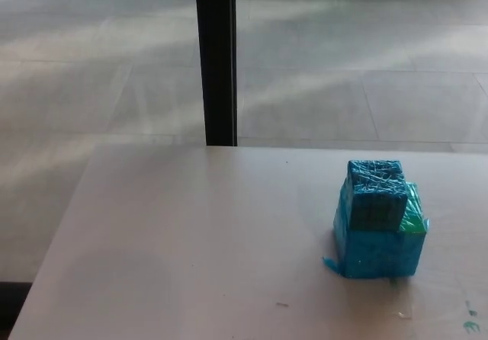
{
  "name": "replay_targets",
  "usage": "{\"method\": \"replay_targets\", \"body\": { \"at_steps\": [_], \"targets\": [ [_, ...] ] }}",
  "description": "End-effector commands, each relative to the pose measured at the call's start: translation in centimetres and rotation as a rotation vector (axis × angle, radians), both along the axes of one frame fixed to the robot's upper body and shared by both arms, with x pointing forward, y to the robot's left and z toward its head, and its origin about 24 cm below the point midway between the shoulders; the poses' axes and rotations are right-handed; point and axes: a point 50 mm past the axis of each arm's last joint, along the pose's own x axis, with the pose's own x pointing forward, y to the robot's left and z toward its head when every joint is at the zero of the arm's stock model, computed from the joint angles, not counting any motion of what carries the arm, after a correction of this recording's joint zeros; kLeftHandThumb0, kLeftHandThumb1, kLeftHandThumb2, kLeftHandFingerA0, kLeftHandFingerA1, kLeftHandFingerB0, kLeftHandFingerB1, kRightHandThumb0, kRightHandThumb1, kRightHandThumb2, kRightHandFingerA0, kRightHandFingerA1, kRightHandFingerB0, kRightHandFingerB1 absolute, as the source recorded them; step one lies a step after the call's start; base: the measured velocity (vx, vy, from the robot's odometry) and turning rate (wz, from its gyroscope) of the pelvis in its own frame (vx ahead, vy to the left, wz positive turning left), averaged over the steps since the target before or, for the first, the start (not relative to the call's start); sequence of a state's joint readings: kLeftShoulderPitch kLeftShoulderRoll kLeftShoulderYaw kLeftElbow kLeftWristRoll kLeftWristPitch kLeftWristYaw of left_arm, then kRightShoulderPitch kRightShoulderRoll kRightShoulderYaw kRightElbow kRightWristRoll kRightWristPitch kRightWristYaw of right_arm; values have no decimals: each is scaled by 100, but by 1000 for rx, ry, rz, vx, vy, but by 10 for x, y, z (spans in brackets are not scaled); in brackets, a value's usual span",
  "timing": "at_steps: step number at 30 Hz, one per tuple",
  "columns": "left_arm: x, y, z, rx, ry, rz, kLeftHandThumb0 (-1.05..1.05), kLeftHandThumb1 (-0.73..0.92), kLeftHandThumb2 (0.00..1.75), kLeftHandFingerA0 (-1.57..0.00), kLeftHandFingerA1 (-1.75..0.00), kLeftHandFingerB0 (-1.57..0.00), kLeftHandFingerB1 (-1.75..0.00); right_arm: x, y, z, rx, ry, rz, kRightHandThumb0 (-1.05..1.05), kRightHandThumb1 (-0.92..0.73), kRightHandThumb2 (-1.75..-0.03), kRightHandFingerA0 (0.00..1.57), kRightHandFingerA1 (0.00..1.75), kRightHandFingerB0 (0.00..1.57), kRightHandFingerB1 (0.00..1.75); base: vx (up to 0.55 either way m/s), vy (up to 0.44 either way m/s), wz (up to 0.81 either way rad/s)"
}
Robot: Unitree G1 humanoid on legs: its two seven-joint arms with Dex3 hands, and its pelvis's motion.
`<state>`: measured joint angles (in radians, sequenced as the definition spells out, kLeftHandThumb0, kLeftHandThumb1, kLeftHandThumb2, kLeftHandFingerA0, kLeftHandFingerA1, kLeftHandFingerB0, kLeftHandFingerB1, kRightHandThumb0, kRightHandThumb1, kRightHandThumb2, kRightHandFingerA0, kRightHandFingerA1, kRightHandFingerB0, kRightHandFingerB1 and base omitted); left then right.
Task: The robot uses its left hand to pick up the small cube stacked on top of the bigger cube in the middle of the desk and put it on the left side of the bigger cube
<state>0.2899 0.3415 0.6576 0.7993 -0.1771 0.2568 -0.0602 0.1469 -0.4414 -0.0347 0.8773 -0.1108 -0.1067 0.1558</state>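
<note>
A small blue cube (375, 194) wrapped in shiny tape sits on top of a bigger blue cube (381, 250) that shows a green patch on its right side. The stack stands upright on the pale desk (191, 248), right of the middle. The small cube rests toward the left front part of the bigger one. Neither of my hands shows in the head view.
The desk's far edge runs across the middle of the picture and its left edge slants down to the lower left. A black post (216, 58) stands behind the desk. Grey tiled floor (91, 73) lies beyond. Small green flecks (470, 323) mark the desk at lower right.
</note>
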Motion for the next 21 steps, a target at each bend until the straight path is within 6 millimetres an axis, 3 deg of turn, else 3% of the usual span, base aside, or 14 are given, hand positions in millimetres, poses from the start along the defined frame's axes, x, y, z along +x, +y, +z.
{"method": "replay_targets", "body": {
  "at_steps": [1,2,3,5,7,11,12,14,15,17,18,19,20,21],
  "targets": [
    [27,30,40,91,-162,149,-73,78,118,-70,-93,-59,-69,14,-16,22,20,-66,110,-69,-55,-71,66,88,54,72,0,0,0],
    [34,32,44,110,-155,133,-81,90,68,-76,-132,-61,-79,14,-15,23,20,-65,114,-71,-54,-72,67,93,53,74,0,0,0],
    [54,35,56,148,-185,68,-84,89,67,-73,-108,-38,-43,14,-15,23,14,-58,114,-72,-56,-71,69,93,54,73,-8,-3,6],
    [65,35,64,172,-218,37,-86,88,67,-67,-71,-29,-32,13,-14,22,15,-55,116,-71,-56,-72,69,92,54,73,0,0,0],
    [143,25,116,300,-407,-180,-82,90,68,-72,-56,-21,-29,14,-15,22,15,-61,112,-71,-55,-71,71,95,56,75,0,0,0],
    [217,-18,183,370,-641,-569,-79,90,67,-18,-36,-20,-28,12,-16,22,12,-56,102,-73,-56,-70,68,91,56,74,0,0,0],
    [231,-32,197,409,-665,-642,-35,53,111,-3,-52,0,-47,12,-16,22,18,-61,110,-73,-56,-70,68,91,56,74,0,0,0],
    [261,-64,223,481,-742,-743,-71,92,71,-26,-42,-16,-32,13,-16,24,14,-59,121,-72,-57,-71,67,90,54,73,0,0,0],
    [261,-64,223,481,-741,-742,-92,74,76,-41,-37,-29,-35,13,-16,24,15,-59,121,-70,-57,-69,68,89,55,69,0,0,0],
    [281,-92,244,530,-790,-822,-88,92,74,-24,-53,-16,-35,12,-16,23,28,-60,110,-74,-56,-70,69,93,56,74,0,0,0],
    [295,-122,264,542,-835,-892,-83,72,111,-43,-69,-17,-48,12,-16,22,28,-59,107,-73,-55,-70,68,91,54,73,0,0,0],
    [303,-138,274,557,-848,-930,-83,92,71,-80,-114,-21,-36,12,-16,22,27,-59,106,-72,-54,-70,68,90,55,73,0,0,0],
    [308,-146,279,576,-845,-952,-83,92,71,-80,-114,-21,-36,13,-15,21,23,-59,106,-72,-54,-70,68,90,55,73,0,0,0],
    [317,-155,282,633,-822,-1006,-82,77,111,-108,-116,-17,-48,14,-15,21,21,-56,119,-72,-55,-70,67,89,54,73,0,0,0]
  ]
}}
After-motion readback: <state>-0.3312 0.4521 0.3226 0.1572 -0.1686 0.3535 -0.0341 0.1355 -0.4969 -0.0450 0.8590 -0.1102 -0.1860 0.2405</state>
